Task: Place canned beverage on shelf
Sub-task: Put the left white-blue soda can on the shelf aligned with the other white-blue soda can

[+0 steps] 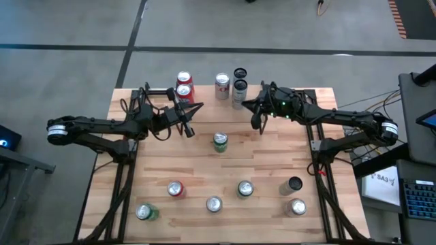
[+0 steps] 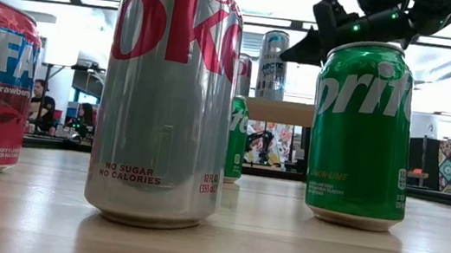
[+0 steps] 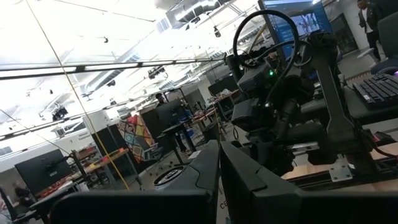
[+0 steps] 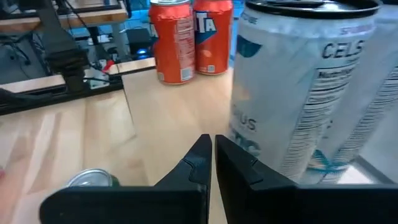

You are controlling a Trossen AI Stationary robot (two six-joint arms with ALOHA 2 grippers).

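We find bright, even overhead lighting. In the low view, ceiling glare washes out the background, and the nearest silver can (image 2: 167, 93) is in sharp focus. Shadows on the surface (image 1: 272, 170) are faint.

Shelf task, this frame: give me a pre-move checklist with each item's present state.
1. Left end effector empty and shut: ok, fingers together, no can held.
2. Right end effector empty and shut: ok, beside the Celsius cans, not gripping.
3. A can picked for placing: not ok, neither arm holds one.
4. Cans upright on the table: ok, including the green can at centre.
5. Free space on the shelf: cannot tell, cans already stand along it.
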